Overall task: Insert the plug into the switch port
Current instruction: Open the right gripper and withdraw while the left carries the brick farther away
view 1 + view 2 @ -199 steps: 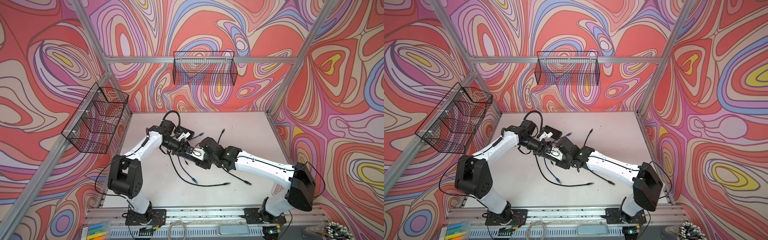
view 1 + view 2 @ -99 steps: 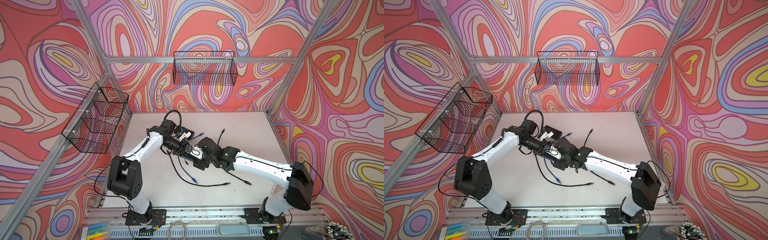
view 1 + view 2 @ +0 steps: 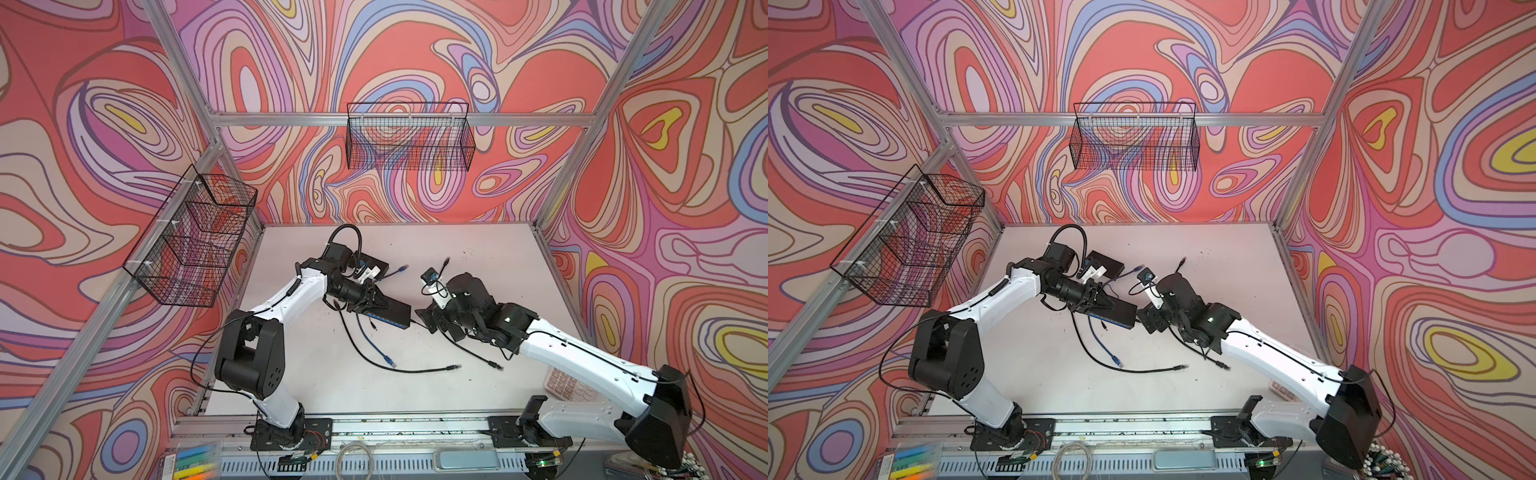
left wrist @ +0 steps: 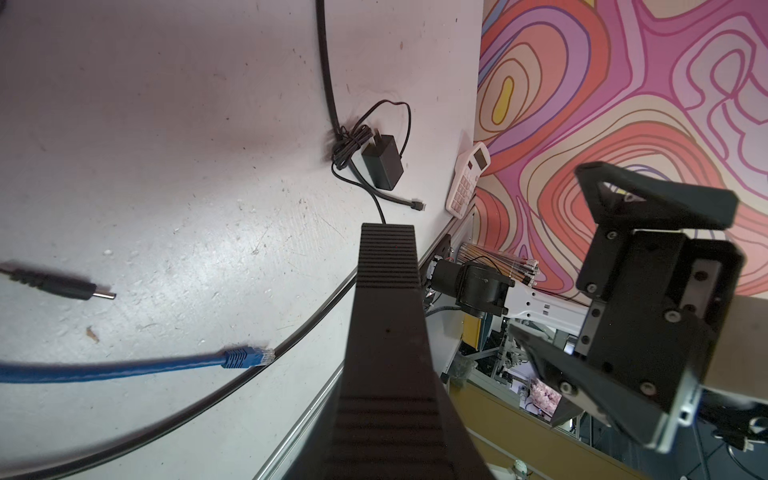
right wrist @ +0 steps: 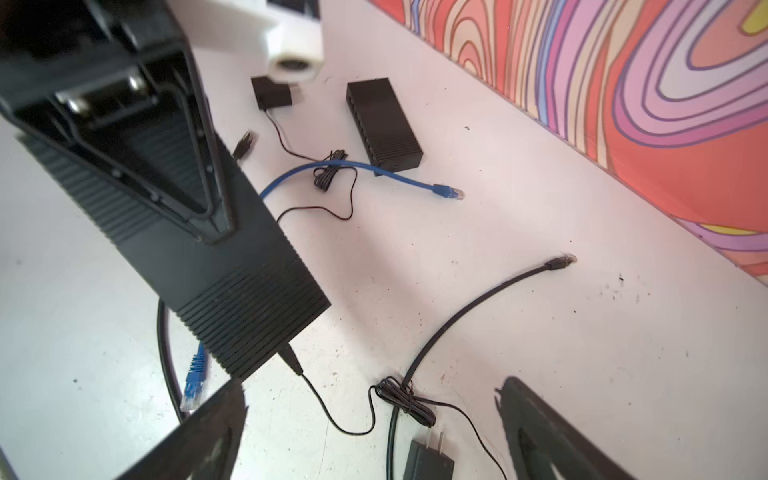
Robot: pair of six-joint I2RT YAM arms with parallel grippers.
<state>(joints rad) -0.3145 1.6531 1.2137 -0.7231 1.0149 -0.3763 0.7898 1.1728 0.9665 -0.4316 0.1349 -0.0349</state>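
My left gripper [image 3: 384, 308] is shut on the black ribbed switch [image 3: 390, 316], holding it well above the table; its finger [image 5: 187, 183] lies flat along the top of the switch [image 5: 237, 270]. The small black plug [image 5: 291, 360] sits against the switch's end face with its tip hidden inside. Its thin cable runs to a black adapter [image 5: 428, 461] on the table. My right gripper [image 3: 430, 322] stands open just right of the switch's end, its fingers [image 5: 199, 436] on either side of the cable and touching nothing.
A second black switch [image 5: 384, 124] and another adapter [image 5: 272, 95] lie farther back. A blue network cable [image 5: 446, 192], a black one [image 5: 561, 262] and a loose barrel plug [image 4: 83, 289] lie on the table. A pink calculator [image 3: 561, 384] lies under the right arm.
My right gripper has opened wide and drawn back to the right, away from the switch's end. The left gripper has stayed on the switch.
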